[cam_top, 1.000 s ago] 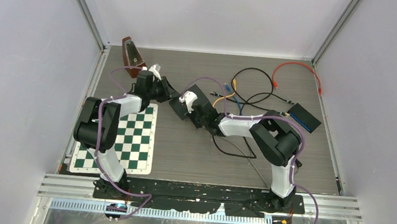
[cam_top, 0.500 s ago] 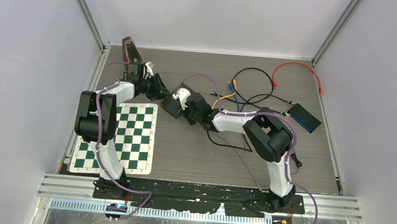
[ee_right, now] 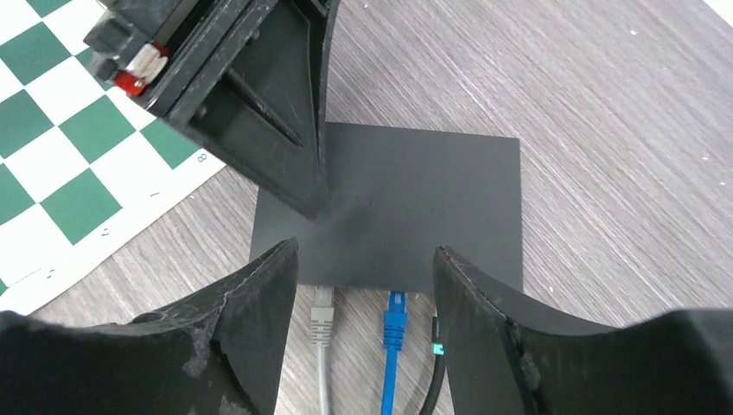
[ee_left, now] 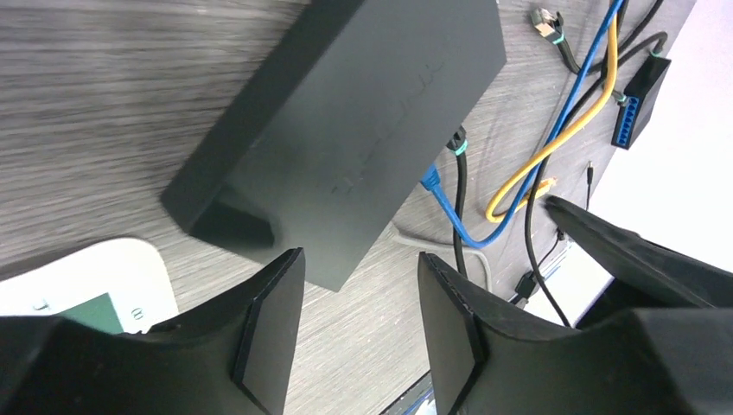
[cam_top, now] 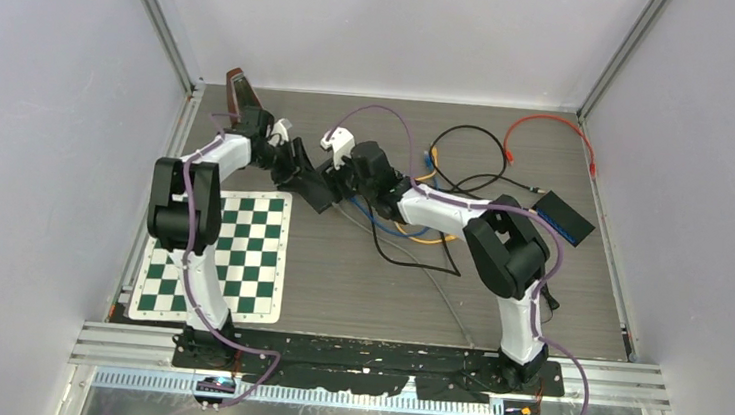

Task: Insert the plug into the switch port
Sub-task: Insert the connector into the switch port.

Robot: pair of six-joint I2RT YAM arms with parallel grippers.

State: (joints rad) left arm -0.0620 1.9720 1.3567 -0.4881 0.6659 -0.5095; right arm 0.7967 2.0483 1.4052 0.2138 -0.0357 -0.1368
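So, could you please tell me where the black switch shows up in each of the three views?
Top external: the black switch lies left of centre, just off the far right corner of the checkered mat.
Left wrist: it fills the upper middle, with a mat corner at lower left.
Right wrist: it sits in the centre, with the mat at left.
Shared landmark: the checkered mat.

Grey wood-grain desk [cam_top: 356,287]. Green/white checker mat [cam_top: 239,257] lies flat at lower L of frame, by the L rail. Brown wedge-shaped obj [cam_top: 236,88] stands at desk's upper L corner. Red cable [cam_top: 547,120] loops loose upper R, near back wall. Small black box w/ blue face [cam_top: 564,218] sits R side, below it.
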